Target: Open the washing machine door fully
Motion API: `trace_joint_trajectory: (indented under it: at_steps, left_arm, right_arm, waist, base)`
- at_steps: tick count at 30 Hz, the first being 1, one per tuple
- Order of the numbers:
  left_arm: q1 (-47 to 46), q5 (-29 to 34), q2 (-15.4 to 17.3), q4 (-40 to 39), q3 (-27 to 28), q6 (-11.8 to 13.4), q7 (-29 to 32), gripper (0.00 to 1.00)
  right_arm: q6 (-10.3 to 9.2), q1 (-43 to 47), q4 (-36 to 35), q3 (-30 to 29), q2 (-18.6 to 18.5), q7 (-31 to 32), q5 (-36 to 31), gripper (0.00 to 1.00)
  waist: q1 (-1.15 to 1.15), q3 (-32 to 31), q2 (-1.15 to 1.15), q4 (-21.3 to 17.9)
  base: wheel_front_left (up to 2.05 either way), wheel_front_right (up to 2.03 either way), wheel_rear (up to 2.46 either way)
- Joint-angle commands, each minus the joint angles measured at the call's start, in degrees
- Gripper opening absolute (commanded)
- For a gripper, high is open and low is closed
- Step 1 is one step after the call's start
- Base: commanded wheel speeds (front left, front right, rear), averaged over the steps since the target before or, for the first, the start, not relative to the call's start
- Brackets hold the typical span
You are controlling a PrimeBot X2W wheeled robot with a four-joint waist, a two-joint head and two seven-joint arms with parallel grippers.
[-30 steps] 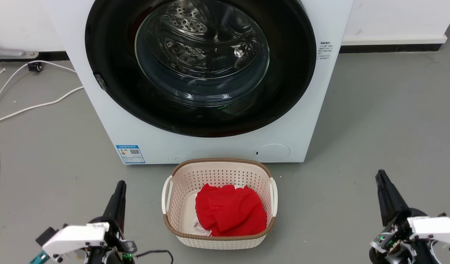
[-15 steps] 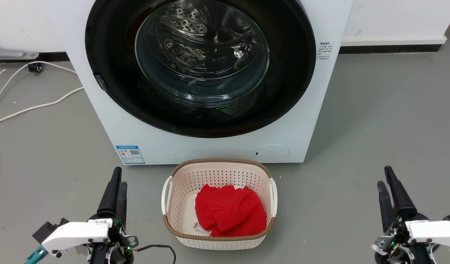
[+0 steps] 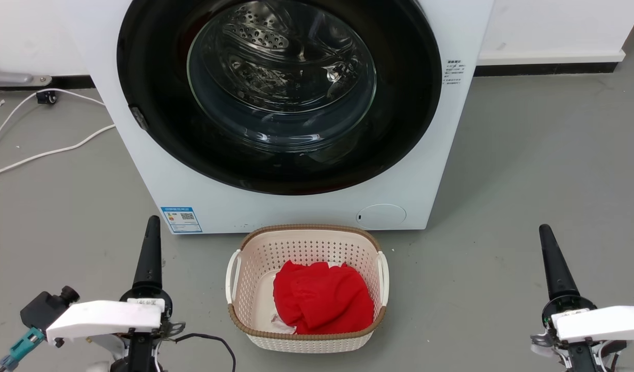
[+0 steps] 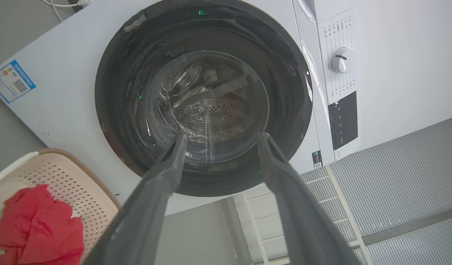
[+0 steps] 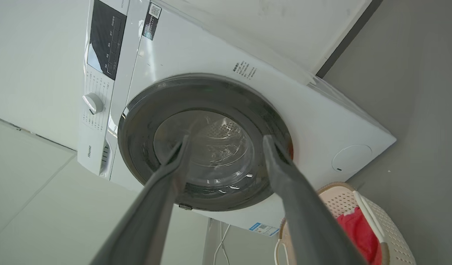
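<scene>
**Door shut, both arms low: the reach has not yet met the door.**
The washing machine door [image 3: 280, 85] sits closed in the washing machine [image 3: 141, 170], in the upper middle of the head view. The left gripper [image 3: 153, 223] at lower left and the right gripper [image 3: 545, 230] at lower right are well apart from it, fingers spread and holding nothing. A basket [image 3: 233, 268] stands at lower centre, just before the machine. Next, probably, one gripper must rise to the door's rim, perhaps at the small grey tab [image 3: 137, 117] on its left edge, clear of the basket.
</scene>
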Motion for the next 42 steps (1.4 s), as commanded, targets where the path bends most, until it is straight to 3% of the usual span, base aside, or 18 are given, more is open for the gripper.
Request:
trace_joint_trajectory:
  at_steps: [1,2,16,42]
  left_arm:
    - [-0.67,2.20,0.19,-1.47,-0.06,-0.12,-0.54,1.00]
    - [-0.25,8.16,0.19,-2.42,-0.89,-0.05,-1.34,1.00]
    - [1.22,29.30,0.14,-3.17,-4.18,1.18,-4.30,1.00]
    - [2.34,49.12,0.87,-2.34,-6.41,3.44,-8.40,1.00]
  right_arm:
    - [0.00,-0.45,-1.58,0.17,-0.06,-0.57,-2.73,1.00]
    - [0.00,0.02,-2.55,0.52,-0.03,-1.37,-9.17,1.00]
    - [0.00,1.66,-4.74,0.80,0.07,-1.65,-28.46,1.00]
    - [0.00,3.98,-8.85,1.59,0.22,-1.52,-49.63,1.00]
  waist:
    - [0.00,-0.02,0.00,-0.01]
    - [0.00,-0.07,0.00,-0.06]
    - [0.00,-0.31,0.00,-0.25]
    - [0.00,-0.37,0.00,-0.63]
  base:
    - [0.00,0.00,0.00]
    - [0.00,0.00,0.00]
    - [0.00,0.00,0.00]
    - [0.00,0.00,0.00]
